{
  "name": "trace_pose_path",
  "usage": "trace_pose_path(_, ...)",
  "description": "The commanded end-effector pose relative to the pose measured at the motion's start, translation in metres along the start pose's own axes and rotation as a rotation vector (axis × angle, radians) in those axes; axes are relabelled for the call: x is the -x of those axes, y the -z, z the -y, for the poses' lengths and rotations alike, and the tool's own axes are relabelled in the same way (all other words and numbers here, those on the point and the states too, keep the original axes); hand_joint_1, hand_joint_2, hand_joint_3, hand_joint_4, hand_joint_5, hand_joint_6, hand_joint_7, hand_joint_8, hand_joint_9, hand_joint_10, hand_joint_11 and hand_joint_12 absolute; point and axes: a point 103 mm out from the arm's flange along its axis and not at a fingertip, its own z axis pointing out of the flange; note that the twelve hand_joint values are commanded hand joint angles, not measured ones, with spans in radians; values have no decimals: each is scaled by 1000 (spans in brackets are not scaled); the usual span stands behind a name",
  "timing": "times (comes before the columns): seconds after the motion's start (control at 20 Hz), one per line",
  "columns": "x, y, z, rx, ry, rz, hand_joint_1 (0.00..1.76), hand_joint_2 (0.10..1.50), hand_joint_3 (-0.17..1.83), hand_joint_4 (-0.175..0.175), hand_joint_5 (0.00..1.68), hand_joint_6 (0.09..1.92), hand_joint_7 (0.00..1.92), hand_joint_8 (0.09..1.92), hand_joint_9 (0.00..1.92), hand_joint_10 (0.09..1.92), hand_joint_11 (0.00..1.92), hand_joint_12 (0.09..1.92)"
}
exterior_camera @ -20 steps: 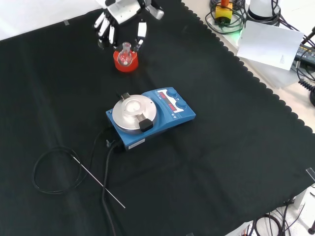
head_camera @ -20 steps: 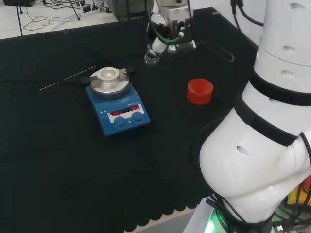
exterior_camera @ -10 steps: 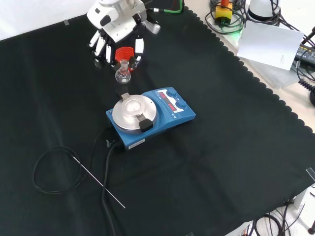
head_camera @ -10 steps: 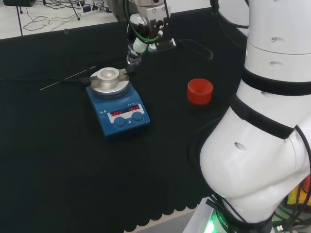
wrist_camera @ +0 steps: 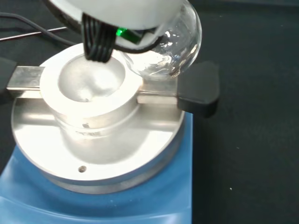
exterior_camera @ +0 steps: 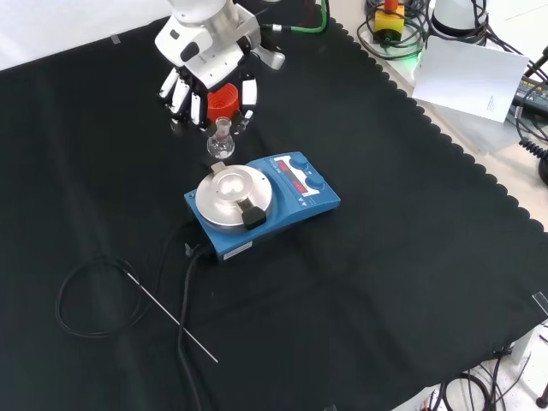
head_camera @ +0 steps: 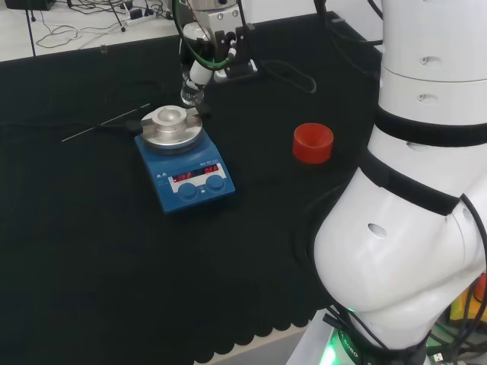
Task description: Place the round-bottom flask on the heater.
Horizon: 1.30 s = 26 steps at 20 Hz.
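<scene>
A small clear round-bottom flask (exterior_camera: 219, 144) hangs in the air with my hand (exterior_camera: 205, 60) shut on its neck. In the head view the flask (head_camera: 192, 93) is just behind and slightly right of the heater's metal block (head_camera: 170, 122). The heater (exterior_camera: 257, 202) is a blue box with a round silver plate and a bowl-shaped recess on top. In the wrist view the flask's bulb (wrist_camera: 172, 46) floats beside and slightly above the recess (wrist_camera: 88, 84), near a black knob (wrist_camera: 198, 88).
A red ribbed ring stand (head_camera: 313, 143) sits to the heater's right in the head view, partly hidden behind the hand in the front view (exterior_camera: 220, 96). A black cable loop (exterior_camera: 94, 295) and a thin metal rod (exterior_camera: 171, 315) lie near the heater.
The hand has carried the flask away from the red stand and leftward in the head view, bringing it close to the heater's block.
</scene>
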Motion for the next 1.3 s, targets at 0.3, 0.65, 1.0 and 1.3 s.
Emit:
trace_pose_path(0.3,-29,0,-10,-24,37,20,1111,641,787,132,1165,926,509,666,723,565,387,1330)
trace_pose_path(0.65,-38,-6,-16,-42,50,13,1111,641,788,131,1164,927,506,666,720,564,386,1330)
trace_pose_path(1.0,-42,-13,-24,-59,57,14,1111,641,789,131,1164,928,504,666,718,565,385,1331)
trace_pose_path(1.3,-42,-19,-29,-80,57,21,1111,640,790,130,1164,929,503,667,717,565,385,1331)
